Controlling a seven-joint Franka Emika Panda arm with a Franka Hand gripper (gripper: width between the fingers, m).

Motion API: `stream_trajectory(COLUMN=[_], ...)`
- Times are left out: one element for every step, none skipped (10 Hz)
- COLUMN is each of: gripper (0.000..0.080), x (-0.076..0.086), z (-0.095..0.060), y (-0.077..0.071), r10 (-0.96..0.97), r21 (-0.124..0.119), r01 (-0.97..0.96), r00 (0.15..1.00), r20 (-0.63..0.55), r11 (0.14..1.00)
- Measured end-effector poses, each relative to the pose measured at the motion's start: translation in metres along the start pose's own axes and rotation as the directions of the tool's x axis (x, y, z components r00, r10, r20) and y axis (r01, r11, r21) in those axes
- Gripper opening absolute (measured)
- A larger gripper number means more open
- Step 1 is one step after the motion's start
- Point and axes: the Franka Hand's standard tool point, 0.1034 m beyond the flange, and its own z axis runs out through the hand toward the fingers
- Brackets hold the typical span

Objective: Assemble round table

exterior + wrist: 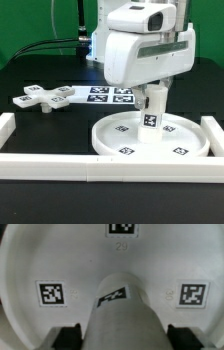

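Observation:
The large white rimmed disc [118, 147] lies on the black table at the exterior view's right, with tags on its face. The short cylinder leg [152, 112] stands upright at the disc's centre, over the hub. My gripper [154, 94] is shut on the leg's upper end. In the wrist view the leg [125, 308] runs down between my two black fingers [68, 335] to the disc [60, 258]; the gripper [122, 338] closes round it. The hub is hidden under the leg. The cross-shaped foot [45, 98] stands on its short stem on the table at the exterior view's left.
The marker board [108, 95] lies flat behind the disc, next to the foot. Long white border rails run along the front [100, 166], the exterior view's left [8, 125] and right [213, 135] of the work area. Cables hang behind the arm.

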Motion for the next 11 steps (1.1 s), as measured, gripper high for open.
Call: stream_trajectory(gripper=[0.0409,0.0409,0.0409,0.0409,0.0409,0.0409,0.0409,0.0409,0.0409,0.0409,0.0409], x=[-0.0001,0.0001,0.0001,-0.0005,-0.0022,-0.0024,-0.0024,-0.0020,-0.0012,-0.0011,-0.0019], z=[0.0000,-0.0001,0.0000,0.0007,0.0018,0.0020,0.0022,0.0026,0.0029,0.0028,0.0027], y=[0.0000,0.0001,0.0000,-0.0001,-0.0005,-0.0008,-0.0010,-0.0010,-0.0013,-0.0019,-0.0032], r10=[0.072,0.106,0.192,0.297,0.442,0.565,0.668,0.756,0.840,0.886,0.905], r21=[0.005,0.005,0.010,0.019,0.040,0.052,0.067,0.079,0.088,0.092,0.088], r01=[-0.072,-0.106,-0.192,-0.297,-0.442,-0.564,-0.667,-0.754,-0.837,-0.883,-0.903], r00=[0.997,0.994,0.981,0.955,0.897,0.825,0.744,0.654,0.543,0.463,0.424], r20=[0.001,0.001,-0.001,-0.002,0.003,0.006,0.010,0.008,0.010,0.018,0.023], r11=[0.997,0.994,0.981,0.955,0.896,0.824,0.742,0.652,0.540,0.459,0.421])
